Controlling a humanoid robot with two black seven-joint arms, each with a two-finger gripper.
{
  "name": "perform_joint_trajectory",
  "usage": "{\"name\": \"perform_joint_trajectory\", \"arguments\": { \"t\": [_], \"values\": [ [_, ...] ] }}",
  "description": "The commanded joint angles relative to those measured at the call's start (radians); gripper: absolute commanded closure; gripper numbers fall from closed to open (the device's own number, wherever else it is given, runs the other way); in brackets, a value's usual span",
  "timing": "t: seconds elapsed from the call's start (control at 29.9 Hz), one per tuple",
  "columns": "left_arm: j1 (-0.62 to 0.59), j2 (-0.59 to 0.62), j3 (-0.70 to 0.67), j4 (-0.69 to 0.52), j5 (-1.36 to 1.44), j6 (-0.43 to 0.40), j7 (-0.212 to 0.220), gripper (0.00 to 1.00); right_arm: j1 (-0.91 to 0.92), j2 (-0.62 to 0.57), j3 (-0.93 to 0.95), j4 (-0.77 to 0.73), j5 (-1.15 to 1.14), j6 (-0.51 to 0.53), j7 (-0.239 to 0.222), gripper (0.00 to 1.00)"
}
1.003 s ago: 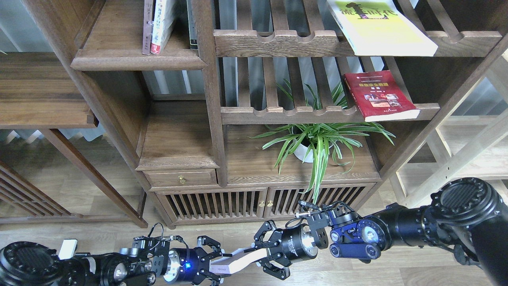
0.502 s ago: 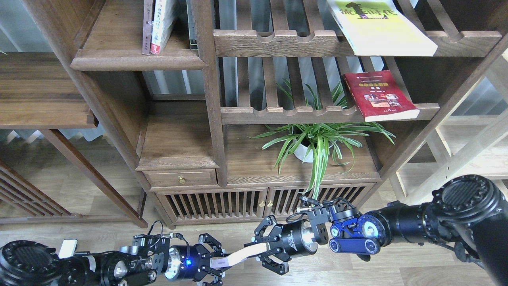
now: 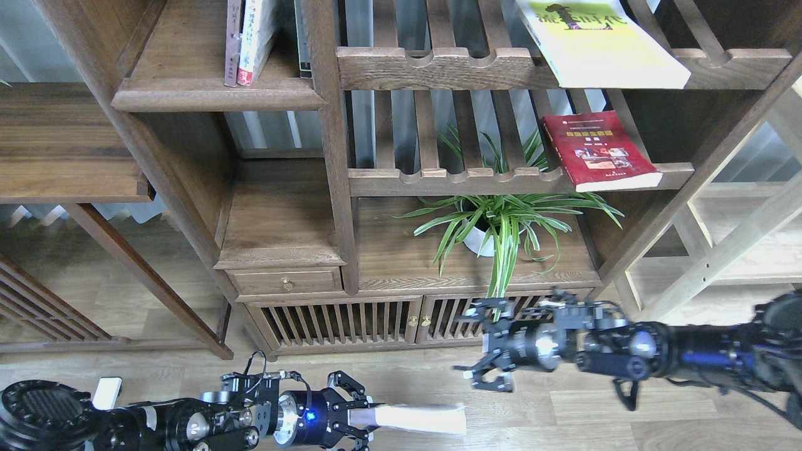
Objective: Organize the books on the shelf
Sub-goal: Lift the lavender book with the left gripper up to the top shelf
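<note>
L gripper (image 3: 351,418) clamps pale book (image 3: 416,418); R gripper (image 3: 485,347) spread wide, just above-right.

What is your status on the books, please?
Left hand shut on pale book. Right hand open, empty. Yellow book and red book flat on racks.

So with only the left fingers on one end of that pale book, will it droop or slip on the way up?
Probably won't droop: the pale book is thick and sticks out straight from the left gripper, held at one end only. It looks light, so slipping seems unlikely. The right gripper is open and clear of it, giving no support.
</note>
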Motion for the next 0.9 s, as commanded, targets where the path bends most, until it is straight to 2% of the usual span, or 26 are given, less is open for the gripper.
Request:
{"name": "perform_joint_trajectory", "arguments": {
  "t": [0.0, 0.27, 0.4, 0.64, 0.87],
  "values": [
    [-0.004, 0.001, -0.036, -0.044, -0.006, 0.000, 0.000, 1.00, -0.018, -0.095, 0.001, -0.014, 0.020, 0.001, 0.000, 0.11],
    [-0.007, 0.214, -0.157, -0.212, -0.008, 0.003, 0.000, 1.00, -0.054, -0.254, 0.001, -0.026, 0.074, -0.001, 0.000, 0.09],
    [-0.005, 0.367, -0.231, -0.345, -0.008, 0.002, 0.000, 1.00, -0.088, -0.311, 0.002, -0.058, 0.103, -0.004, 0.000, 0.09],
    [-0.011, 0.639, -0.344, -0.577, -0.009, -0.014, 0.000, 1.00, -0.154, -0.351, 0.001, -0.080, 0.152, -0.048, 0.000, 0.09],
    [-0.008, 0.867, -0.505, -0.715, -0.038, -0.052, 0.000, 1.00, -0.173, -0.351, 0.001, -0.080, 0.200, -0.104, 0.000, 0.09]
  ]
}}
